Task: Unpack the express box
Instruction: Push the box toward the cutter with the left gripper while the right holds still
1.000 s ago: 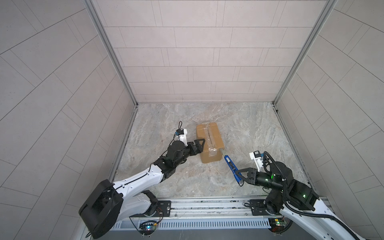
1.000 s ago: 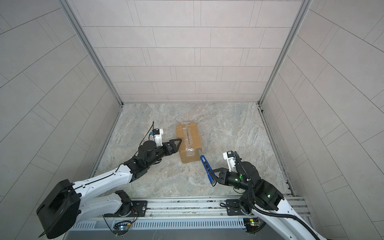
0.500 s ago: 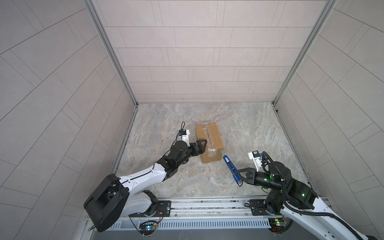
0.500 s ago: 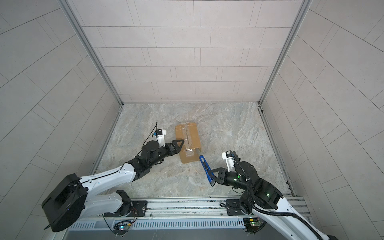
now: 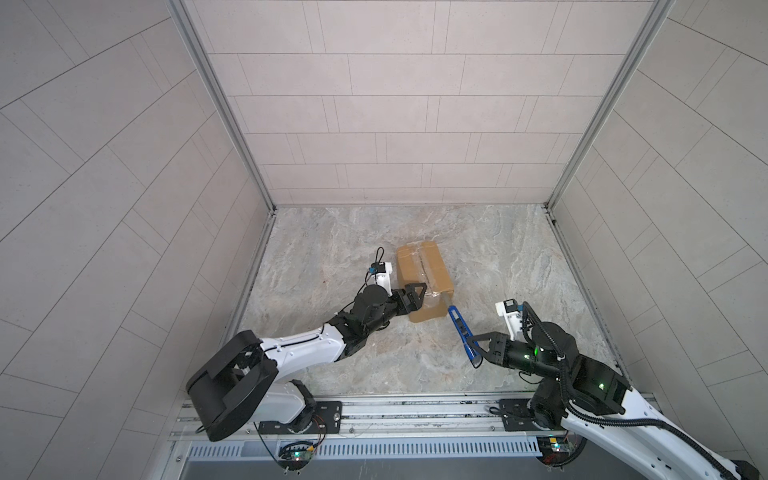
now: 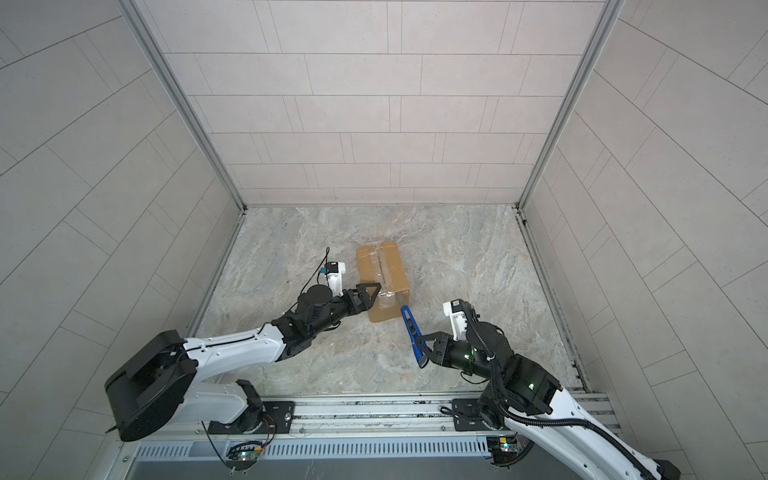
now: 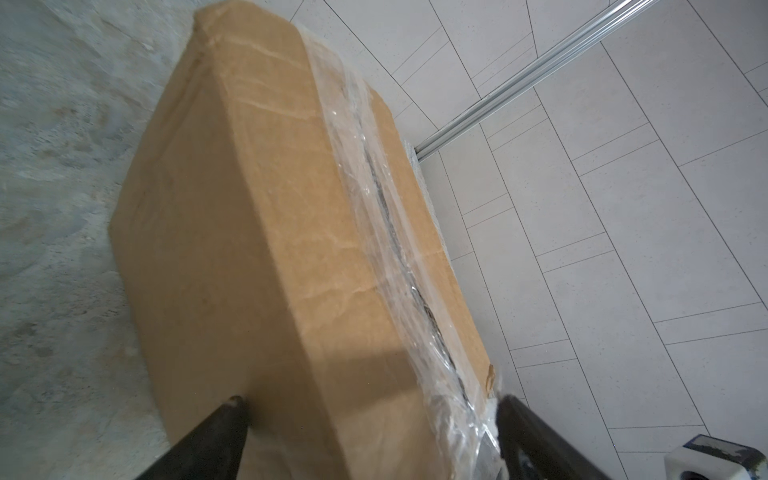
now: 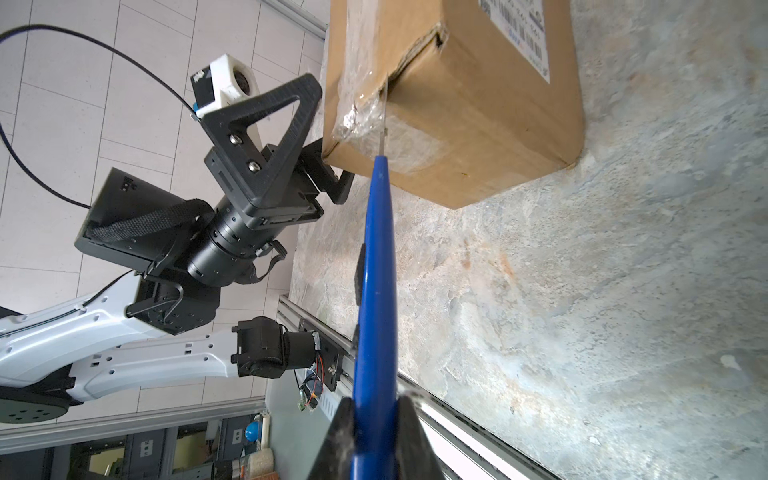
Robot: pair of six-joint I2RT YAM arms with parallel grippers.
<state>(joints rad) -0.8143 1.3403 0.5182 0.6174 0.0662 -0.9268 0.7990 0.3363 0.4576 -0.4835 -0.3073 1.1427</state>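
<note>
**Blade (image 8: 383, 116) at the taped near end of the express box (image 5: 424, 276)**

From my seat, both top views show the express box (image 6: 382, 274) lying flat on the marbled tabletop (image 5: 374, 365), about mid-table, with its long side running away from the rail. Clear tape (image 7: 374, 187) runs along the top flap seam and wrinkles down over the near end. In the right wrist view the box (image 8: 478, 124) carries a white printed label (image 8: 519, 33) on one long side.

My left gripper (image 5: 417, 301) sits at the box's near-left corner with its jaws spread wide. In the left wrist view the left gripper (image 7: 370, 401) straddles the box (image 7: 270, 249), with one fingertip (image 7: 237, 403) against the plain side and the other just past the taped top edge. I cannot tell whether either pad presses the cardboard.

My right gripper (image 5: 473, 349) is pinched tight on the handle of a blue utility knife (image 5: 460, 330), which points up towards the box's near end. In the right wrist view the right gripper (image 8: 374, 405) clamps the knife (image 8: 376, 270) from both sides. The thin blade lies over the crinkled tape on the end face. Its tip reaches the dark gap under the flap, but how deep it goes I cannot tell.
</note>
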